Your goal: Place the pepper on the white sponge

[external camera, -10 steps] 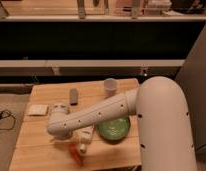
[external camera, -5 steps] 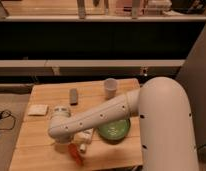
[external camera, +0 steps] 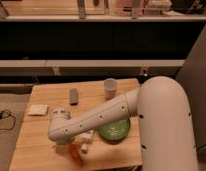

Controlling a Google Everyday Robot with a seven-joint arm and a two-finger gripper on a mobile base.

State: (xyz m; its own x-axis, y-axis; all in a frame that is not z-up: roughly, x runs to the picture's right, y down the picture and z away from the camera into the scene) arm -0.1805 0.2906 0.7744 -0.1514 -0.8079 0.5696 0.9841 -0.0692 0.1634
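Poised low with the pincer [external camera: 65, 144] at the front of the light wooden table [external camera: 26, 145], just beside the small slim orange-red pepper [external camera: 75, 154], presumably to lift it; cannot tell whether open, closed or gripping. Flat off-white square sponge [external camera: 37, 109] well apart, near the left edge.

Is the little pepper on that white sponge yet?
Not on it. The pepper is near the table's front, by the gripper; the white sponge sits apart, nothing on it.
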